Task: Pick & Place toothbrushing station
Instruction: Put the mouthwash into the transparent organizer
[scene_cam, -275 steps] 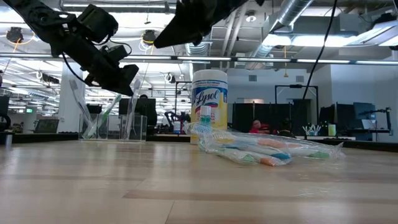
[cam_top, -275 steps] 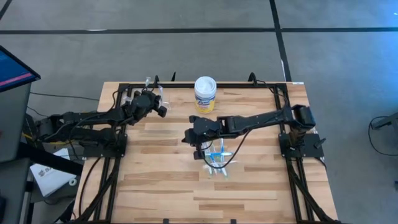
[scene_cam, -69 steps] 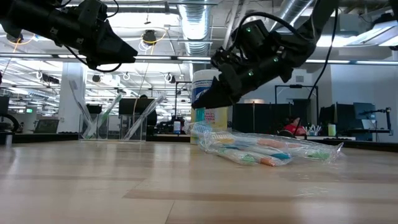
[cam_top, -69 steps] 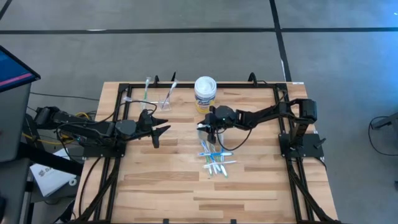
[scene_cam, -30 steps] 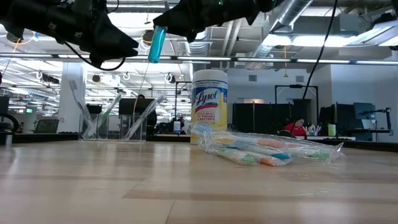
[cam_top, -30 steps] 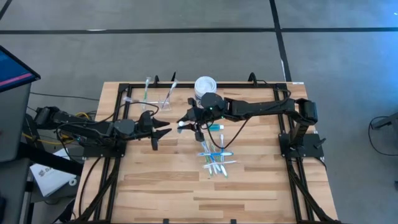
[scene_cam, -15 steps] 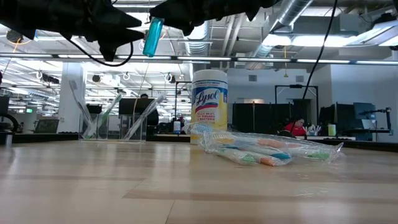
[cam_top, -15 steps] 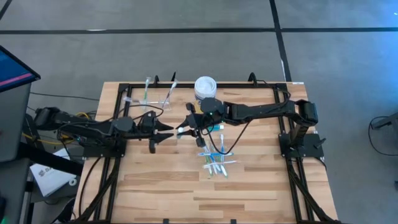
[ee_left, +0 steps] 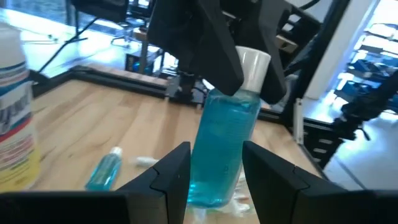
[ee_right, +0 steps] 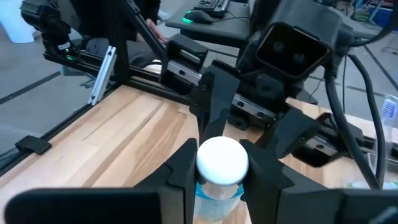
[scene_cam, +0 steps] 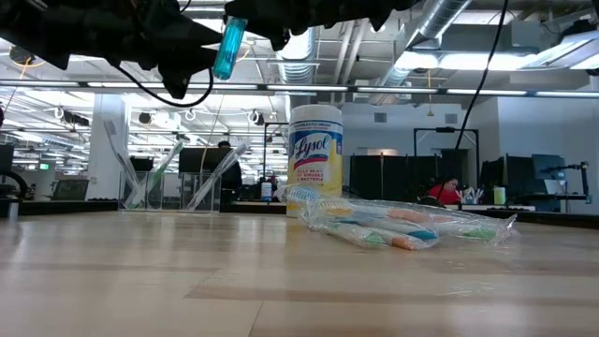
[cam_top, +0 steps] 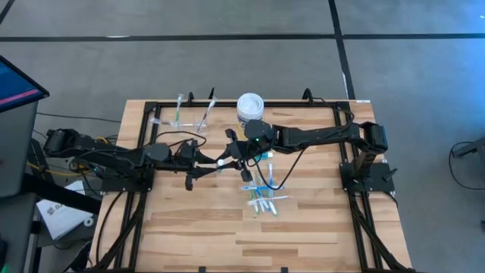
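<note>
One wooden table (cam_top: 197,220) fronts what looks like an office.

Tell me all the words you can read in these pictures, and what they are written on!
"Lysol": on the yellow label of the round tub standing on the table.
Smaller print below it on that label: too small to read.
The teal bottle held up in the air: no words can be read on it.
The wrapped toothbrushes: no words can be read.

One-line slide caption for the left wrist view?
Right claw hands a teal bottle into the open left claw.
</note>
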